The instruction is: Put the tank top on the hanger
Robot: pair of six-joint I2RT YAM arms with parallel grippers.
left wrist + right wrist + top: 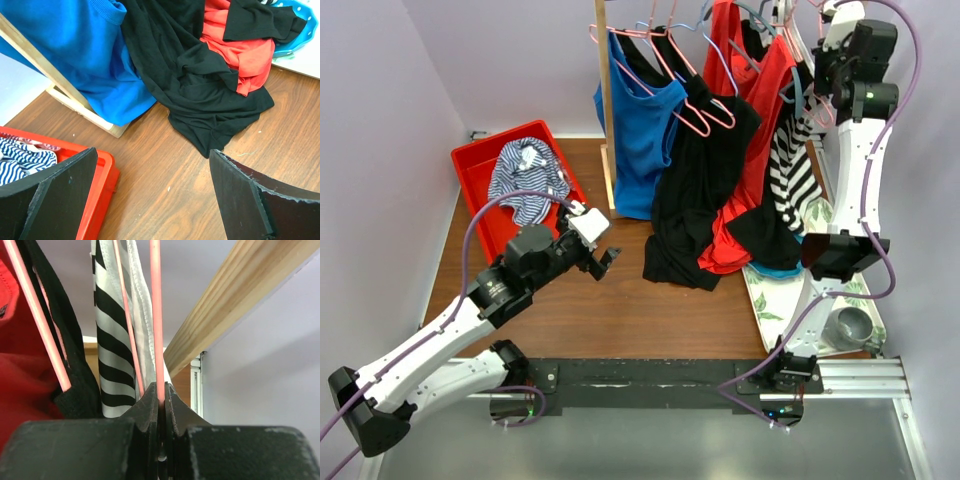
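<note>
Below the left gripper, table (620, 320): brown wood, bare under the spread jaws.
Right of the right gripper, rack (240, 305): the pale wooden rail runs up and away just beside the fingers. Its post stands ahead and to the left of the left gripper.
Ahead of the left gripper, hung tops: a blue top (75, 45), a black top (200, 85) and a red top (240, 45) hang from the rack, with their lower edges pooling on the table.
Left of the right gripper, tank top (112, 340): it hangs just left of the pinched wire in bold black and white bands. In the top view it hangs at the rack's right end, beside the right arm. Whether both straps sit on the wire cannot be told.
Tank top, handling: it is likely soft, light and limp. It would probably sag and slide along smooth wire, so a strap or the shoulder edge is the best place to take it, not the loose body.
Left of the left gripper, bin (102, 175): a red bin holding a thin-striped garment (25, 157).
Between the right fingers, hanger (156, 315): a thin pink wire rises straight up from the tips. A second pink wire runs closer to the striped cloth, and it is unclear whether it belongs to the same hanger.
Hanger, handling: it looks light and springy and likely to swing or twist, so a pinch on the bare wire close to the strap seems best.
Right gripper (161, 390): clenched on the hanger wire, fingers nearly touching.
Left gripper (152, 152): released, jaws wide apart and holding nothing, high over the table.
</note>
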